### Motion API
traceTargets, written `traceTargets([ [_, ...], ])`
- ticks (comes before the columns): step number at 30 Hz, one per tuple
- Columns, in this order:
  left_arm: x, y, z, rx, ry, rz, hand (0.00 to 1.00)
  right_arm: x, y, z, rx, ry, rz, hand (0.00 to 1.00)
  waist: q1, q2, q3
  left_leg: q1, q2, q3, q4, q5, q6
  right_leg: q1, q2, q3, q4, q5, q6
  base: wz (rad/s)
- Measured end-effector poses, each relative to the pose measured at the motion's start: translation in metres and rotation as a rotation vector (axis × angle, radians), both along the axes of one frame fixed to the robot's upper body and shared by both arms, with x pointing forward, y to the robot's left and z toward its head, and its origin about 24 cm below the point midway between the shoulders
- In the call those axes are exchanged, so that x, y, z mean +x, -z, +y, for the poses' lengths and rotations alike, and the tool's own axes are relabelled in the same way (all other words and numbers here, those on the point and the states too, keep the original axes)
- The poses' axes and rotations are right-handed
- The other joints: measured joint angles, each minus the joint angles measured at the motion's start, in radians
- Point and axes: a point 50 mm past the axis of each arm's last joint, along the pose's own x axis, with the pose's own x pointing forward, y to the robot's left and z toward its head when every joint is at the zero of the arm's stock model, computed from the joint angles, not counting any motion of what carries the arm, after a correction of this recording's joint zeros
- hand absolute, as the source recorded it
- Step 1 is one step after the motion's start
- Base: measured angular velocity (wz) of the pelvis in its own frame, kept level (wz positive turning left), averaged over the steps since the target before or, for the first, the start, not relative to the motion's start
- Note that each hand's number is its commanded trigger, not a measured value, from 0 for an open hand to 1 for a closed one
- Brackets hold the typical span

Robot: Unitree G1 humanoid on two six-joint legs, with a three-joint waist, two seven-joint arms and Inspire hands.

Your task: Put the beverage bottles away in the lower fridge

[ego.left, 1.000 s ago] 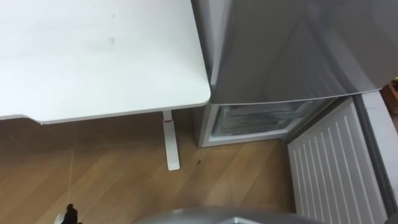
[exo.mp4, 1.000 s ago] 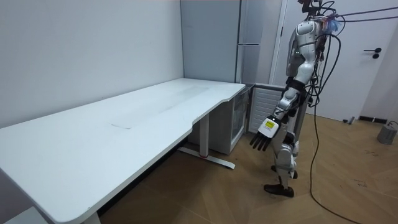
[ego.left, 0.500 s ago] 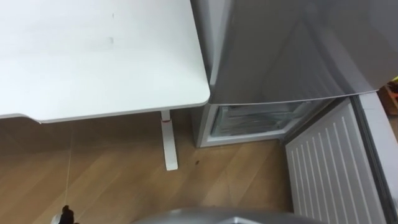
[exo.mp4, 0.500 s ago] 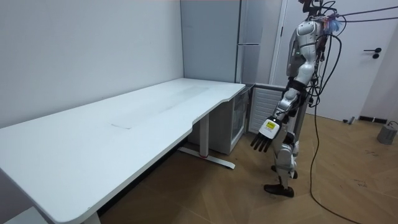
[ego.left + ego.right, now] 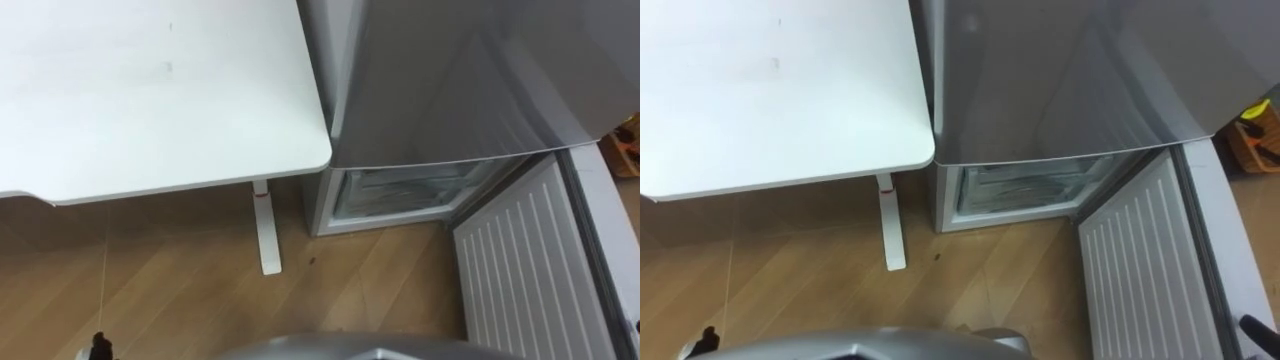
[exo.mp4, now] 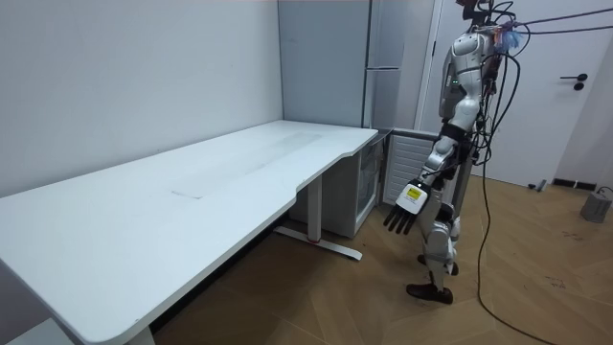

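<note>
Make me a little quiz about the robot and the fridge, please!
1. True or false: the lower fridge door is shut.
2. Pick one. The robot's left hand is: A) flat on the white table; B) hanging by its side, fingers relaxed, holding nothing; C) inside the fridge.
3. Fill in: the floor in front of the fridge is made of ____.

Key: 1. False: it stands open, and you can see into the lower compartment. 2. B. 3. Wood.
</note>
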Motion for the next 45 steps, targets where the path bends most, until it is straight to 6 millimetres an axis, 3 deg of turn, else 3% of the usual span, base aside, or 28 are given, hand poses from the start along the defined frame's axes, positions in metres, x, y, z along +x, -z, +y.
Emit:
traceTargets([
  [15, -0.013, 0.004, -0.002, -0.024, 0.004, 0.091, 0.00, -0.008, 0.007, -0.003, 0.157, 0.036, -0.135, 0.00, 0.006, 0.000, 0.0015, 0.015, 0.004, -0.001, 0.003, -0.001, -0.001, 0.007, 0.003, 0.010, 0.002, 0.002, -0.003, 0.00],
  [22, -0.010, 0.004, -0.002, -0.037, 0.006, 0.091, 0.00, 0.003, 0.012, 0.004, 0.246, 0.108, -0.358, 0.00, 0.007, 0.004, 0.0000, 0.016, 0.003, 0.004, 0.004, -0.001, -0.001, 0.005, 0.004, 0.015, 0.000, 0.003, -0.002, -0.02],
  [27, -0.003, 0.004, -0.002, -0.048, 0.010, 0.079, 0.00, 0.009, 0.015, 0.010, 0.301, 0.136, -0.526, 0.00, 0.031, 0.005, -0.0013, 0.019, 0.004, 0.010, 0.002, -0.001, -0.001, 0.006, 0.005, 0.016, 0.002, 0.004, -0.003, -0.03],
  [36, 0.000, 0.008, -0.007, -0.085, 0.007, 0.087, 0.00, 0.027, 0.023, 0.035, 0.409, 0.009, -0.800, 0.00, 0.058, 0.015, -0.0015, 0.016, 0.006, 0.009, 0.004, -0.003, -0.004, 0.000, 0.005, 0.013, 0.003, 0.004, -0.003, 0.00],
  [40, -0.009, 0.012, -0.012, -0.108, 0.003, 0.119, 0.00, 0.034, 0.030, 0.054, 0.481, -0.096, -0.849, 0.00, 0.066, 0.025, -0.0112, 0.018, 0.010, 0.012, 0.008, -0.004, -0.006, 0.004, 0.009, 0.017, 0.002, 0.007, -0.006, -0.02],
  [45, -0.013, 0.013, -0.014, -0.122, 0.000, 0.131, 0.00, 0.038, 0.037, 0.075, 0.559, -0.182, -0.890, 0.00, 0.088, 0.032, -0.0111, 0.027, 0.022, 0.023, 0.010, -0.008, -0.012, 0.014, 0.018, 0.020, 0.000, 0.015, -0.012, -0.07],
])
